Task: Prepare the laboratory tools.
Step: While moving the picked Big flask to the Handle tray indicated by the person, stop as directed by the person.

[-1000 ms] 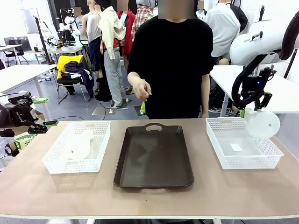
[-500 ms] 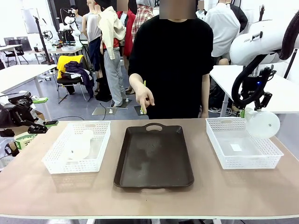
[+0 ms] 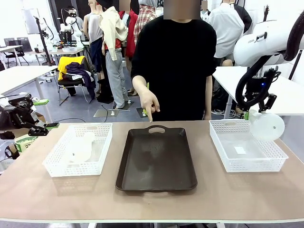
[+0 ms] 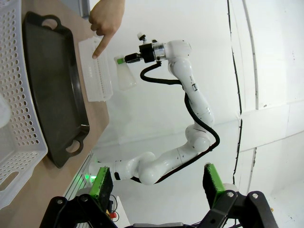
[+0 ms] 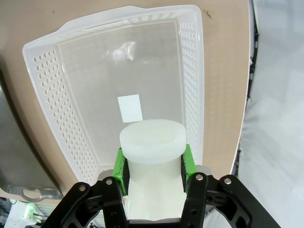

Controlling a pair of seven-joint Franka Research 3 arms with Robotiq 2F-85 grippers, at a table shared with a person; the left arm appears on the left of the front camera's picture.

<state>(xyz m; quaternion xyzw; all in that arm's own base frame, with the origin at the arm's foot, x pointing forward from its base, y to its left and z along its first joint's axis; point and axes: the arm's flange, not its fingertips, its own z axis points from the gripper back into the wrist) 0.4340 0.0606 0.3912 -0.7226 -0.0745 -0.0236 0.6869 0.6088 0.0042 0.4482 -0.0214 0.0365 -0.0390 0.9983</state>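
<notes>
One flask (image 5: pixel 152 142) is clamped by the neck in my right gripper (image 5: pixel 153 166) above the right basket (image 3: pixel 247 164), bare but for a white label. It looks bound for the dark tray (image 3: pixel 156 161) that the person's hand (image 3: pixel 149 102) points at. The other flask (image 3: pixel 80 147) lies in the left basket (image 3: pixel 57 168). My left gripper (image 4: pixel 156 185) hangs wide open off the worktop (image 3: pixel 142 204).

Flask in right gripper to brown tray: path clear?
The tray is bare. The flask, held by the right gripper above the right basket, has open air toward it; only the person's hand points down near the tray's far handle.
</notes>
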